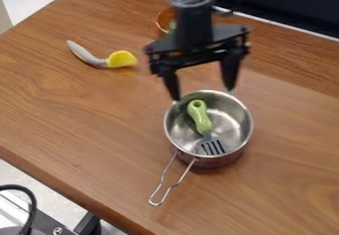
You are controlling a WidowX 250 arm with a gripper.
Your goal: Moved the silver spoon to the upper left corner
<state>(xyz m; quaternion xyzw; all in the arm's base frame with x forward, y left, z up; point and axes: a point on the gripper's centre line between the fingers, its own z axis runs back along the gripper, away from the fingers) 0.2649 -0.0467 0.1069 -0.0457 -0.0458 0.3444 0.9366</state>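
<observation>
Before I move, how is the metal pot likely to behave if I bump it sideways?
The pot would probably slide or turn rather than tip, since it sits upright on the smooth-looking table. Its long wire handle would likely swing round with it. The green-handled spatula lies loose inside, so it may shift or rattle.

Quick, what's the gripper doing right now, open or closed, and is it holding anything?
Gripper: open, fingers spread apart, holding nothing, near the far rim of the metal pot.
</observation>
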